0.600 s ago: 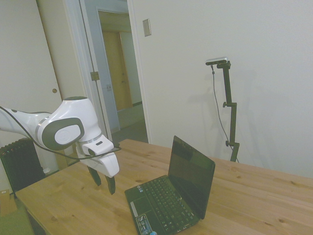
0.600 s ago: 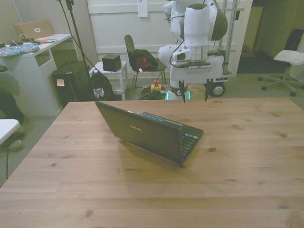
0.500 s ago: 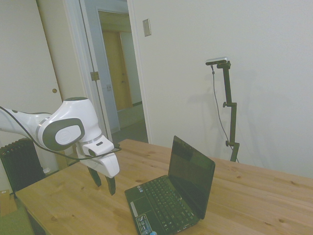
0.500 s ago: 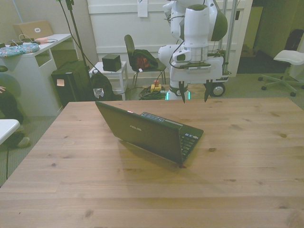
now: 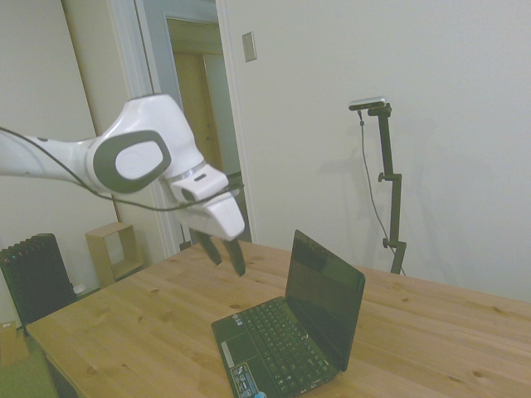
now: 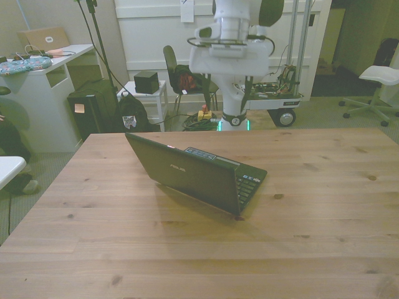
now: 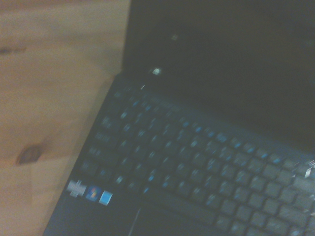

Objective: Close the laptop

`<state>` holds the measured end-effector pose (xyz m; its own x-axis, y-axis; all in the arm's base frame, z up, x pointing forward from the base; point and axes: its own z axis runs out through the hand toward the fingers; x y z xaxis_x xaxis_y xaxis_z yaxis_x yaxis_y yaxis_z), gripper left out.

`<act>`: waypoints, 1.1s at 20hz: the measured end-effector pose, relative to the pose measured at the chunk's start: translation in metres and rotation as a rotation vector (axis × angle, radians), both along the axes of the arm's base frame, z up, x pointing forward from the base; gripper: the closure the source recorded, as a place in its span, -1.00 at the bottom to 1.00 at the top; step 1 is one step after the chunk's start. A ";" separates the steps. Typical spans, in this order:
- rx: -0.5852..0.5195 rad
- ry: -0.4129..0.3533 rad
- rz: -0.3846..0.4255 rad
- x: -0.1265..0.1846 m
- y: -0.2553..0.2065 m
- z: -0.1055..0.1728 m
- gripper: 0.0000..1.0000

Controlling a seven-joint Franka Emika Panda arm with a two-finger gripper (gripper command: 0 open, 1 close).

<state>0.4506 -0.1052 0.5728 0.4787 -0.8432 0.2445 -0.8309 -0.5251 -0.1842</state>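
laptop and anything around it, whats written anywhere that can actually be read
"ASUS": pale logo on the back of the laptop lid, small but it seems to read so in the front view.
Stickers on the palm rest: too small to read in the side view, blurred in the wrist view.
Key legends on the keyboard: blurred, unreadable.
Orange note on the black case beside the desk: too small to read.

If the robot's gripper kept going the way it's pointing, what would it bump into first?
Probably the laptop. The gripper hangs open above the table, tilted down toward the keyboard, which fills part of the wrist view. Depth is unclear, so the exact spot is a guess.
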 end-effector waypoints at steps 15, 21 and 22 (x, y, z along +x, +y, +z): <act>0.063 -0.028 -0.300 0.098 -0.190 0.054 -1.00; 0.131 -0.003 -0.355 0.135 -0.248 0.013 -1.00; 0.141 0.006 -0.354 0.143 -0.252 0.004 -1.00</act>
